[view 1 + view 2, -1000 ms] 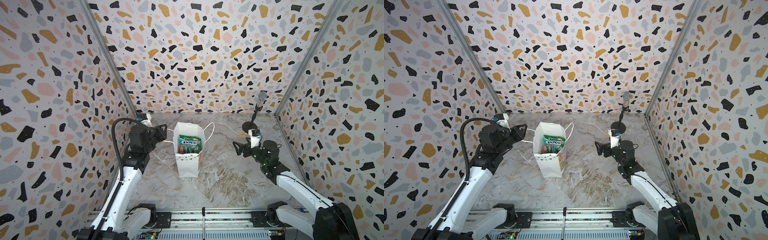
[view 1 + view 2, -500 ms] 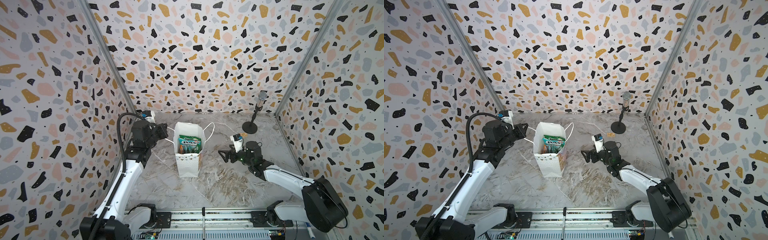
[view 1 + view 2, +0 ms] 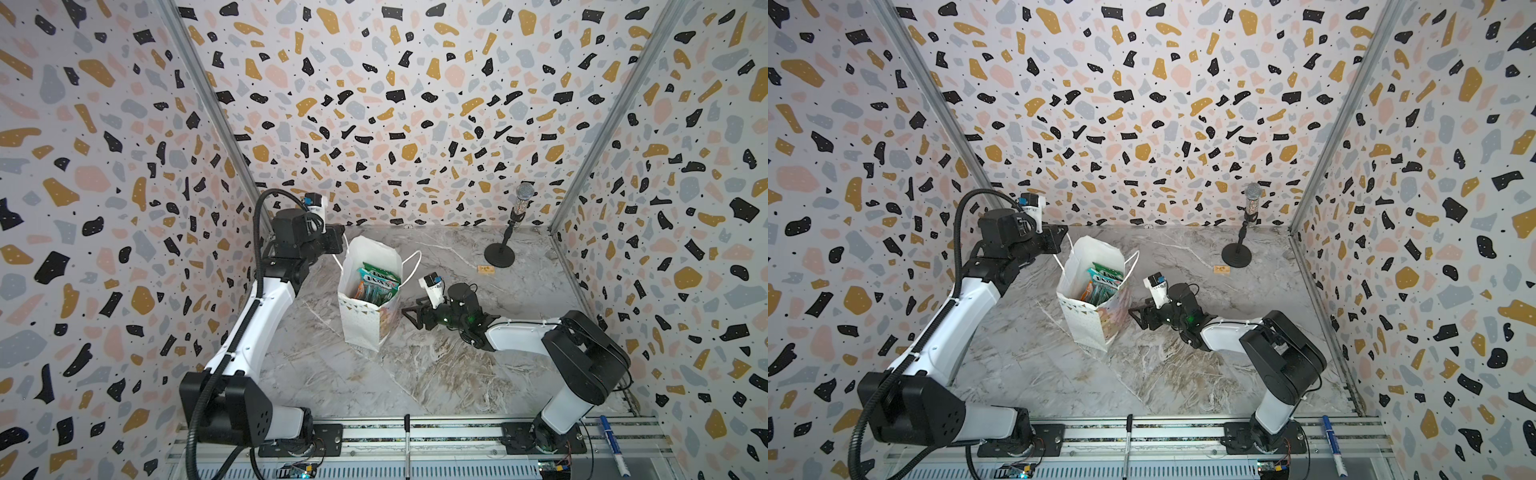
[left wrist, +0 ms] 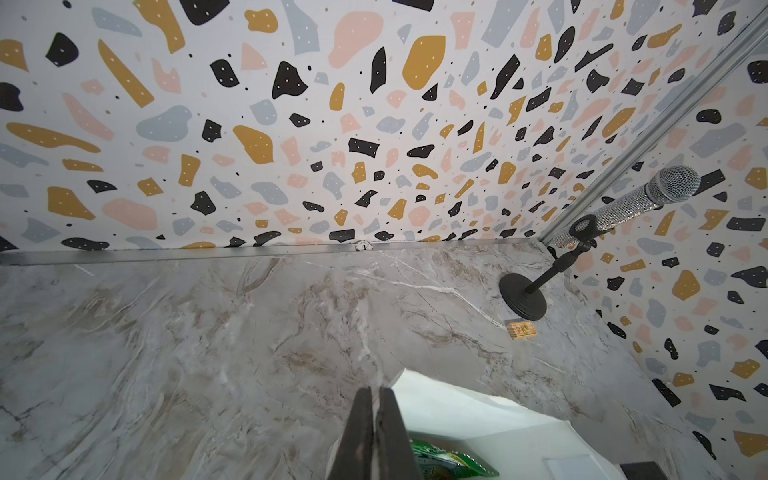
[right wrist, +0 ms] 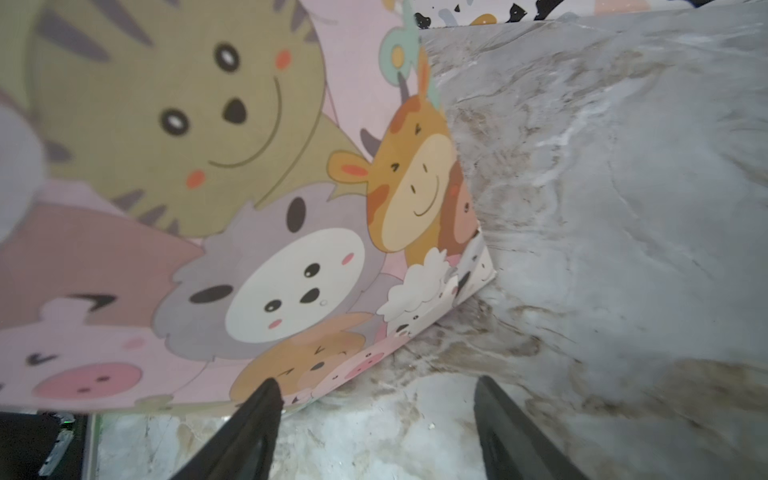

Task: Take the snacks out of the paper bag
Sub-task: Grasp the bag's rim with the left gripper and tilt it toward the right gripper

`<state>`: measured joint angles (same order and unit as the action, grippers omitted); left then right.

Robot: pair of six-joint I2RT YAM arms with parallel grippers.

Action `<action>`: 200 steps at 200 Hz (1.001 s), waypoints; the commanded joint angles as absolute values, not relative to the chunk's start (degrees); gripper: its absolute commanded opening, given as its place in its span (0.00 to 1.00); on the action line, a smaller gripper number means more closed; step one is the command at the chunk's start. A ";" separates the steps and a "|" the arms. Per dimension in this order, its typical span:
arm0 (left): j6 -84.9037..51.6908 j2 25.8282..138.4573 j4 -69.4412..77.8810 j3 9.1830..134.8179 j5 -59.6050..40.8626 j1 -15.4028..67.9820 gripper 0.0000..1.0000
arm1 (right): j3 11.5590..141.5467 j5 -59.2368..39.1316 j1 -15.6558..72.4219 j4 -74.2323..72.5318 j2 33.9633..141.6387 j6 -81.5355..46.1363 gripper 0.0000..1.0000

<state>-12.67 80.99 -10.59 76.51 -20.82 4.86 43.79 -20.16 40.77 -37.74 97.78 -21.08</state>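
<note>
**Paper bag** (image 3: 358, 330): matte white paper, tall and rectangular. It stands upright on the marble-veined worktop (image 3: 436, 374) with its mouth open and small triangle marks under the rim.

**Snacks** (image 3: 376, 284): flat glossy packets in green, teal and orange, standing inside the bag, beside and below the left end effector (image 4: 375, 395).

**Views:** The top views give only a sliver of the bag's coloured side. The right wrist view shows it as a pastel cartoon-animal print. The left wrist view shows the left jaws pressed flat together at the bag's rim. Whether they pinch the white cord handle (image 3: 336, 259) cannot be told.

**Arms:** The left arm reaches high. The right arm lies low and folded. The right end effector (image 5: 376, 380) has its jaws well apart with nothing between them, and the bag is close ahead.
</note>
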 commanded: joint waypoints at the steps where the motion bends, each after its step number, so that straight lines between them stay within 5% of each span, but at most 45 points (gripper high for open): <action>1: -10.01 82.91 -6.36 81.83 -22.59 4.48 0.00 | 47.89 -21.02 41.61 -42.76 101.15 -23.81 0.68; 138: -7.24 98.34 -12.36 106.43 -29.40 4.86 0.00 | 75.96 -19.32 41.88 -45.52 128.19 -32.25 0.53; 200: -5.64 93.00 -11.19 98.48 -28.14 7.91 0.00 | 81.96 -19.87 41.36 -42.99 133.62 -33.84 0.52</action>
